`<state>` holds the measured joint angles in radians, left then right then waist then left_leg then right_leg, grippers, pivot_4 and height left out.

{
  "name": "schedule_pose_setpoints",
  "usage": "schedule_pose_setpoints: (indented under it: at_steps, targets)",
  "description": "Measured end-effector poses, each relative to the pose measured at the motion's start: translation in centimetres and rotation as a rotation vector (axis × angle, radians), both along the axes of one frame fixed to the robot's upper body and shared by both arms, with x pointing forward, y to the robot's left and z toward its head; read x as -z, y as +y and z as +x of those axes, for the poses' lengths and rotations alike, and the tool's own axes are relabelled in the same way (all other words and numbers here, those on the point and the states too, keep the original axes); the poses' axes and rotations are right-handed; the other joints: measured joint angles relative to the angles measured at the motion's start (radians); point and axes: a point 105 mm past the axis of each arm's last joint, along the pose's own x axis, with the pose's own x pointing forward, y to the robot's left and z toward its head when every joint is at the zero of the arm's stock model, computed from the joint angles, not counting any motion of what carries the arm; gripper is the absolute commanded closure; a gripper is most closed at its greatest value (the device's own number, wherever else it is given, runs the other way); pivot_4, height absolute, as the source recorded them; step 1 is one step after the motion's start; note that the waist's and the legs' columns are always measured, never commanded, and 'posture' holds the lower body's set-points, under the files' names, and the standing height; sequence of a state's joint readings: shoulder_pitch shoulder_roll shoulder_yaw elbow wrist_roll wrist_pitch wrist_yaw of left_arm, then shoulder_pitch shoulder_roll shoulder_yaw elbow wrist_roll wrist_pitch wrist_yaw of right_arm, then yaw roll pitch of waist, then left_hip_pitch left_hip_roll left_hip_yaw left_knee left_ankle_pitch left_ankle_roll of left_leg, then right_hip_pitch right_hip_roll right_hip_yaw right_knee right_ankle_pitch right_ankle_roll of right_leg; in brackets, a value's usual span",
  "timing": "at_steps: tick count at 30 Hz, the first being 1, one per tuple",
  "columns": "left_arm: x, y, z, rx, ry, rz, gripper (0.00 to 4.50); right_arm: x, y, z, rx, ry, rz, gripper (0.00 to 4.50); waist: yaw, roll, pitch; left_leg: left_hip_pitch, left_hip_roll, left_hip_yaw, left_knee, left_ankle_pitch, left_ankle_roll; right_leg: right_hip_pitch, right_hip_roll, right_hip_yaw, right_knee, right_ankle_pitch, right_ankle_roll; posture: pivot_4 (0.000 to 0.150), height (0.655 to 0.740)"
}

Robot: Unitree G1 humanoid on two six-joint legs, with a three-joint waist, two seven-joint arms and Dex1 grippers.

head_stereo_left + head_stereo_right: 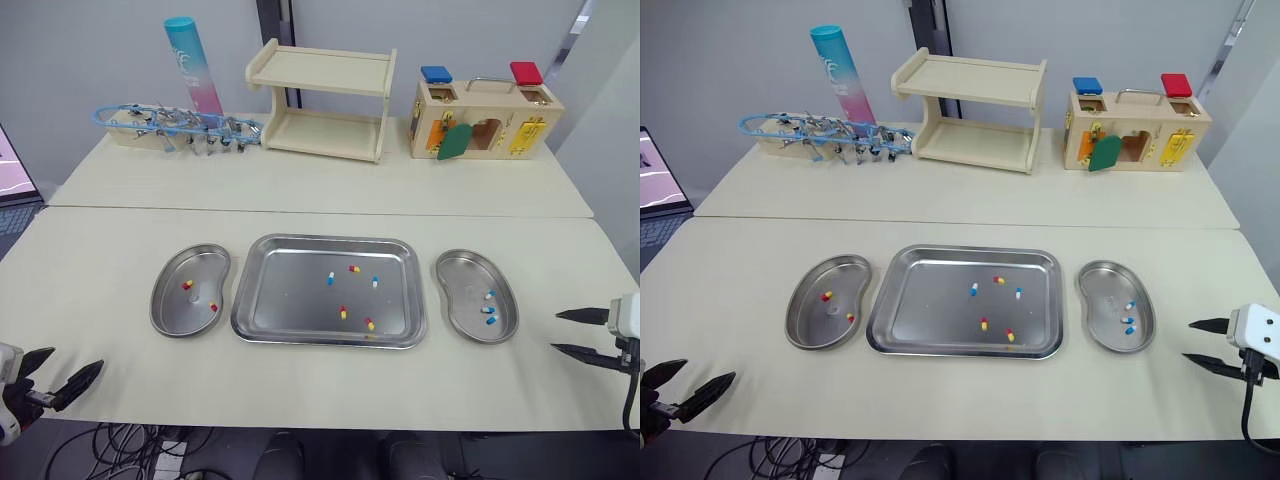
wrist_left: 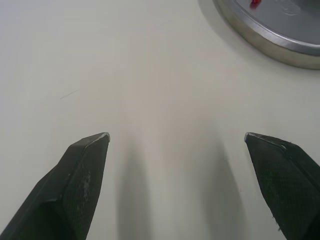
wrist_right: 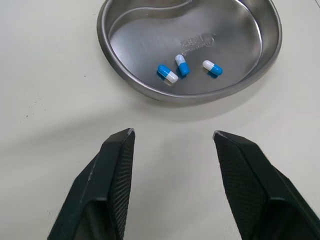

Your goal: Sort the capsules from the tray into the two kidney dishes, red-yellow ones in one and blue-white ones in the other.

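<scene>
Three red-yellow capsules (image 1: 343, 312) and two blue-white capsules (image 1: 330, 278) lie loose in the steel tray (image 1: 285, 300), which sits at the middle of the surface (image 1: 320, 390) between the two kidney dishes. The left kidney dish (image 1: 178, 312) holds two red-yellow ones, well apart; the right kidney dish (image 1: 460, 280) holds three blue-white ones clustered together. The left claw (image 1: 77, 357) hovers over the near-left edge of the surface, its fingers spread and empty, just short of the left dish. The right claw (image 1: 555, 331) hangs at the near-right edge, likewise spread and empty, pointing toward the right dish. Sorting appears halfway done, with no colour misplaced so far. Hazards from here are judged as follows: the capsules are small, smooth and rounded, so a finger tip landing off-centre could flick one across the polished steel or over the low rim; two red-yellow capsules near the tray's front rim lie close together, so closing on one may nudge the other; too firm a pinch could crush a shell; and a claw catching the raised rim could shove the tray against a dish.
</scene>
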<state>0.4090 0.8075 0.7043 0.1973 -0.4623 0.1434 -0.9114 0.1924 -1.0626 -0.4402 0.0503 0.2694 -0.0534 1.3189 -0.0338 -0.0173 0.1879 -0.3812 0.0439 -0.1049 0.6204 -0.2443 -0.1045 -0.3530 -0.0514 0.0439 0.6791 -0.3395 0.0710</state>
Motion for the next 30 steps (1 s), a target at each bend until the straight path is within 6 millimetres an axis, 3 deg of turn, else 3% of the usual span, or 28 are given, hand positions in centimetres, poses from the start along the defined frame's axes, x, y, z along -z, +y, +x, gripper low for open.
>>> schedule_pose_setpoints:
  at_steps: [2,3,21,25,30]
  targets:
    - [-0.2,-0.4,0.1,0.023,-0.002,-0.009,0.00,-0.1,0.6,-0.1,-0.011,0.027,0.030,0.14,0.000,0.000,0.000,0.000,0.000,0.000,0.000,0.000,0.000,0.000,0.000,0.000,0.000,0.000,0.000,0.150,0.7400]
    - [-0.3,-0.6,0.2,0.033,-0.004,-0.008,0.00,-0.2,0.8,-0.1,-0.013,0.034,0.037,0.06,0.000,0.000,0.000,0.000,0.000,0.000,0.000,0.000,0.000,0.000,0.000,0.000,0.000,0.000,0.000,0.150,0.7400]
    - [-0.5,-2.0,0.2,0.044,-0.007,-0.030,0.00,0.2,1.2,-0.1,-0.031,0.066,0.048,0.06,0.001,0.000,0.000,0.000,0.000,0.000,0.000,0.000,0.000,0.000,0.000,0.000,0.000,0.000,0.000,0.150,0.7400]
    - [-0.7,-3.9,-0.6,0.122,-0.016,-0.070,0.00,0.0,1.2,0.3,-0.033,0.036,0.034,0.06,0.001,0.000,0.000,0.000,0.000,0.000,0.000,0.000,0.000,0.000,0.000,0.000,0.000,0.000,0.000,0.150,0.7400]
    - [-2.0,-8.3,-1.2,0.302,-0.081,-0.138,0.00,0.3,1.1,0.1,-0.025,0.047,0.033,0.06,0.001,0.000,0.000,0.000,0.000,0.001,0.001,0.000,0.000,0.001,0.000,0.000,0.000,0.000,0.000,0.150,0.7400]
